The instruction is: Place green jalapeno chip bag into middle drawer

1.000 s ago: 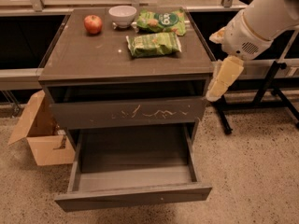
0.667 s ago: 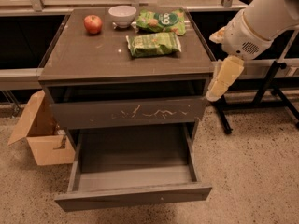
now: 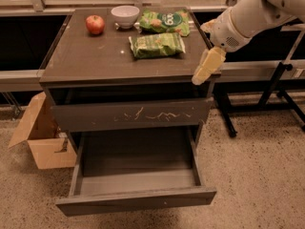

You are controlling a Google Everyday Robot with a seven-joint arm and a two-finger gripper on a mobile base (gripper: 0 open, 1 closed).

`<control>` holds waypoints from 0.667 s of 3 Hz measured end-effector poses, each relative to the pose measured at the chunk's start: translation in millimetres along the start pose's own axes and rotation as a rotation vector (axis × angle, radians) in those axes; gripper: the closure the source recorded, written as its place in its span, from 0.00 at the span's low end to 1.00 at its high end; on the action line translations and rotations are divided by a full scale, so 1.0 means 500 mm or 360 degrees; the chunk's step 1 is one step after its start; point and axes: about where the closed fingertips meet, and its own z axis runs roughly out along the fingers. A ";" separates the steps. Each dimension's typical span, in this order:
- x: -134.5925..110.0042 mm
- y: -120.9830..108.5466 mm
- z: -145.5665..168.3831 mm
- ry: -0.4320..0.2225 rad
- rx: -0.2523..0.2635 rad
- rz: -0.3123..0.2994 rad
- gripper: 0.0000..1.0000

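Observation:
The green jalapeno chip bag lies flat on the cabinet top, right of centre. The middle drawer is pulled open below, with a smooth front panel, and its inside holds nothing I can see. My gripper hangs from the white arm over the cabinet top's right front corner. It is to the right of the bag and a little nearer, apart from it, with nothing visible in it.
A second green bag with a dark oval logo, a white bowl and a red apple sit at the back of the top. A closed drawer front with white scratches is above the open drawer. A cardboard box stands on the floor at left, metal stand legs at right.
My gripper has moved left, from beside the cabinet to over its right front corner. The bag and the drawers have not moved.

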 end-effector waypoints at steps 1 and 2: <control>-0.019 -0.065 0.064 -0.0101 0.0019 -0.0024 0.00; -0.035 -0.127 0.117 -0.0232 0.0063 -0.0045 0.00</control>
